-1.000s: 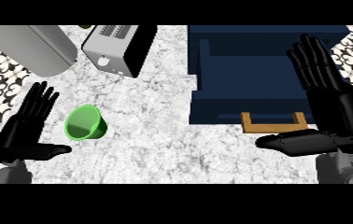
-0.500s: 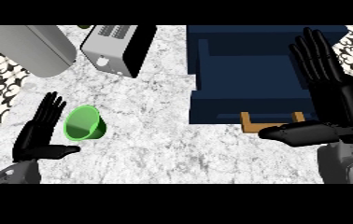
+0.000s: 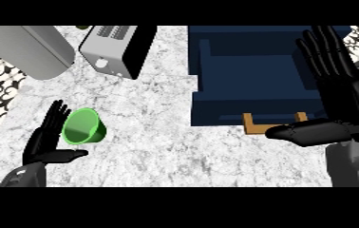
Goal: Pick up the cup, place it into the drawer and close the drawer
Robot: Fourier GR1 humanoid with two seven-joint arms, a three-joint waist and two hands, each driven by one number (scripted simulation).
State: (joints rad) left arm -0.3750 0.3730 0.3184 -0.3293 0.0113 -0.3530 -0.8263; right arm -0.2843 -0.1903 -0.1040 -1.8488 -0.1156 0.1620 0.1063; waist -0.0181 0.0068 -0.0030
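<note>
1. Cup (image 3: pixel 84 126): green and plain. I see it standing upright on the counter at lower left, with its open mouth turned up toward my camera. It is well apart from the drawer.
2. Left hand (image 3: pixel 43 145): black, coming in at the lower left corner. Its fingers are straight and spread, and the thumb sticks out to the right under the cup. The fingertips (image 3: pixel 61 109) stand right at the cup's left rim, but I cannot tell whether they touch it. Nothing is held.
3. Right hand (image 3: pixel 328 82): black, along the right edge, with its fingers straight and pointing up the view over the drawer's right side. The thumb reaches left beside the handle. The hand is flat and holds nothing.
4. Drawer (image 3: pixel 217 114): navy blue and pulled open at upper right. I see its inside from above.
5. Handle (image 3: pixel 275 126): a tan bracket on the drawer's front, just left of the right thumb.
6. Toaster (image 3: pixel 116 49): silver and black with slots on top, at upper centre-left. The round knob on its face carries nothing I can read.
7. Grey rounded body (image 3: pixel 32 49): at the upper left corner, beside the toaster.
8. Counter (image 3: pixel 161 146): white-grey marble, bearing the cup and the toaster.
</note>
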